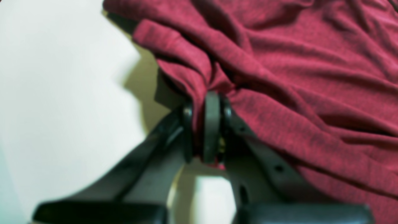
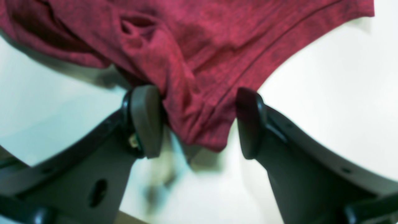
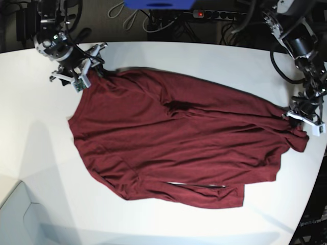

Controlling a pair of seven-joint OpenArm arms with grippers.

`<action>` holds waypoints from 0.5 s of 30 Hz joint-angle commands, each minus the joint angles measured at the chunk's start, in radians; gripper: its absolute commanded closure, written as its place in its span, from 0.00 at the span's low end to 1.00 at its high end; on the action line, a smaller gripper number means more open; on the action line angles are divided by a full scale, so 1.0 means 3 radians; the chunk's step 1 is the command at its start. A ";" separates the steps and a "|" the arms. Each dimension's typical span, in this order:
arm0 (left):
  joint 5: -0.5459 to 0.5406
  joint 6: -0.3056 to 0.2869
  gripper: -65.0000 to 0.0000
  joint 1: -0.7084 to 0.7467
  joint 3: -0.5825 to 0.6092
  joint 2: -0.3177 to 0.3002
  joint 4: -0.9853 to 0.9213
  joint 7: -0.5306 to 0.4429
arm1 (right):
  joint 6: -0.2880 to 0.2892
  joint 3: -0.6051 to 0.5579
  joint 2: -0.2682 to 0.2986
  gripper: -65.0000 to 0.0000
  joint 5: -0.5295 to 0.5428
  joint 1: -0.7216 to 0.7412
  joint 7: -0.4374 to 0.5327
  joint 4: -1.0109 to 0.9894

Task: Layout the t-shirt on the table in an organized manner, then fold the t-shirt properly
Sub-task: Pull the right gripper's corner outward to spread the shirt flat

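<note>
One maroon t-shirt [image 3: 179, 138] lay spread across the white table [image 3: 168, 56], held at one end and straddled at the other.

The single garment was thin, soft, heathered fabric, rumpled into long diagonal creases, with a stitched hem line visible in the right wrist view; it stretched from the far corner at the base view's left to the table's curved edge at that view's right. The tabletop was smooth, plain and glossy. Two dark grippers met the cloth. The left gripper [image 1: 207, 124] was clenched on a gathered bunch of the t-shirt, the fabric pinched between its rounded pads [image 1: 212, 124]. The right gripper [image 2: 199, 123] stood spread, one pad on each side of a hanging fold, the left one touching it, not clamping it.
</note>
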 commanded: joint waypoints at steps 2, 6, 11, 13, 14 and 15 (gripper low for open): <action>-0.0052 -0.0009 0.98 -0.0062 -0.0010 -0.0066 0.0069 -0.0068 | 0.0004 0.0009 0.0030 0.43 0.0041 0.0067 0.0072 0.0046; -0.0052 -0.0009 0.98 -0.0062 -0.0010 -0.0072 0.0069 -0.0068 | 0.0004 0.0014 0.0133 0.43 0.0041 0.0087 0.0072 0.0046; -0.0052 -0.0009 0.98 -0.0057 -0.0010 -0.0072 0.0069 -0.0068 | 0.0004 0.0172 0.0220 0.43 0.0041 0.0087 0.0072 0.0046; -0.0052 -0.0009 0.98 -0.0057 -0.0010 -0.0072 0.0069 -0.0068 | 0.0004 0.0275 0.0220 0.43 0.0041 0.0087 0.0072 0.0046; -0.0052 -0.0009 0.98 -0.0052 -0.0010 -0.0072 0.0069 -0.0068 | 0.0004 0.0310 0.0220 0.43 0.0041 0.0087 0.0072 0.0052; -0.0052 -0.0009 0.98 -0.0052 -0.0010 -0.0072 0.0069 -0.0068 | 0.0004 0.0331 0.0220 0.43 0.0041 0.0087 0.0072 0.0067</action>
